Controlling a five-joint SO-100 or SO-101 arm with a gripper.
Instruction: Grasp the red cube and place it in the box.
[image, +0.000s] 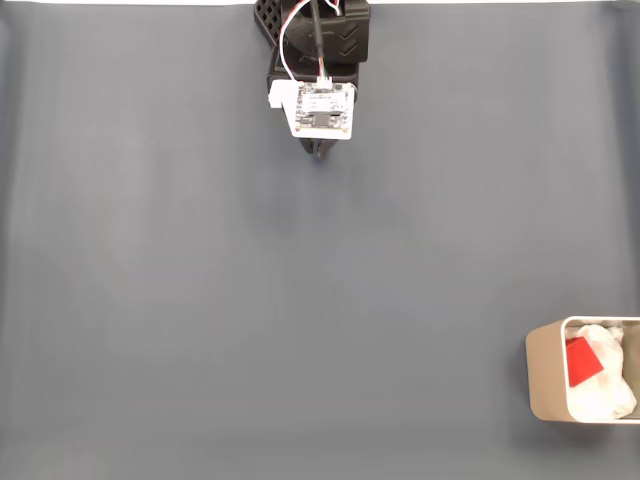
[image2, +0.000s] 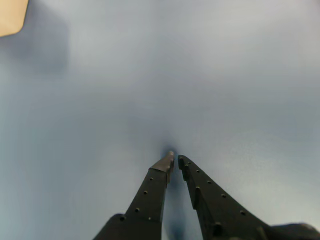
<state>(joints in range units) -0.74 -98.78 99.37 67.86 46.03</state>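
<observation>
The red cube (image: 582, 360) lies inside the beige box (image: 544, 375) at the lower right edge of the fixed view, resting on white lining. A corner of the box (image2: 11, 16) shows at the top left of the wrist view. My arm is folded back at the top centre of the fixed view, far from the box, with the gripper (image: 320, 150) pointing down under the white camera board. In the wrist view the gripper (image2: 176, 158) has its two black fingers nearly touching at the tips, with nothing between them, just above the grey mat.
A plain grey mat (image: 250, 300) covers the whole table. The arm's black base (image: 315, 25) stands at the top centre edge. The box is cut off by the right edge of the fixed view.
</observation>
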